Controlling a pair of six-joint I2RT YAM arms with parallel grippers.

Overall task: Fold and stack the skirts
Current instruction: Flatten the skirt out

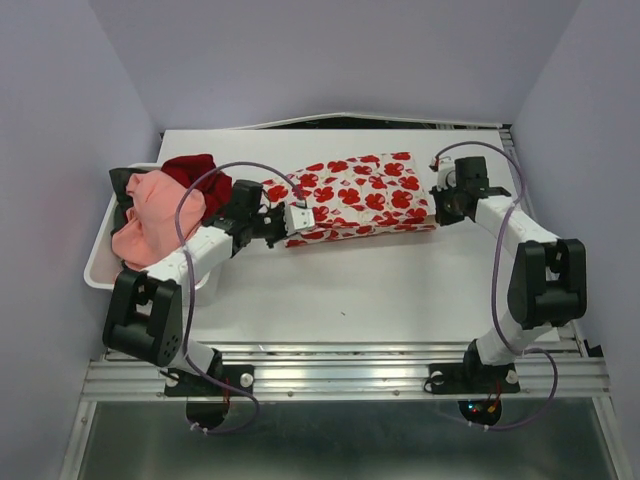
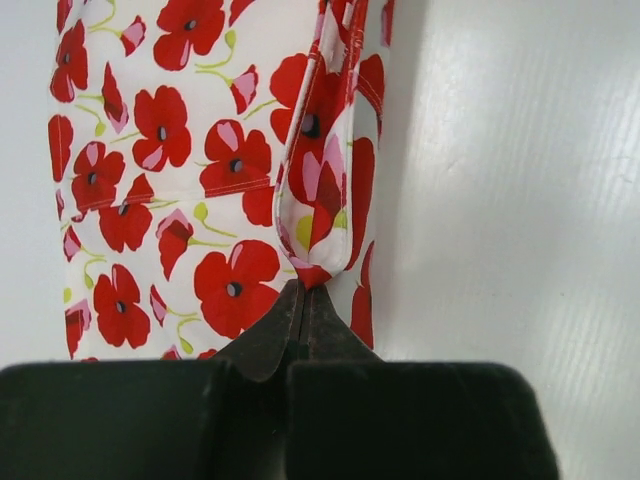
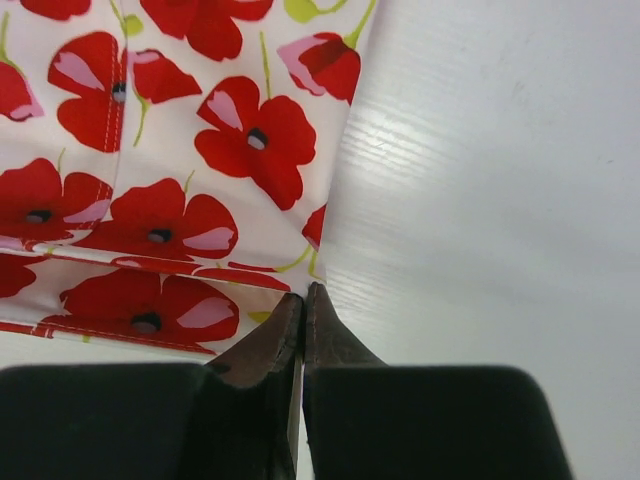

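A white flowered skirt [image 1: 355,197] with a red poppy print is laid flat as a long folded rectangle on the far middle of the white table [image 1: 380,290], and its long side is turned slightly off square to the table's edge. The left gripper [image 1: 288,224] is set at the skirt's left end and the right gripper [image 1: 437,205] at its right end.

In the left wrist view, the left gripper [image 2: 301,300] is seen pressed fully together, and a small raised loop of the flowered skirt [image 2: 200,160] hem is pinched at the very tips. The rest of the cloth is spread flat beyond it.

In the right wrist view, the right gripper [image 3: 303,298] is likewise drawn together with no gap. A corner of the flowered skirt [image 3: 180,180] hem meets the tips and seems to be nipped there, though that cannot be told for sure from so close a view.

At the table's left edge a white bin [image 1: 100,265] is placed. A salmon-pink skirt [image 1: 150,215] is heaped in it, and a dark red garment [image 1: 195,172] is bunched just behind that, both well apart from the flowered one.
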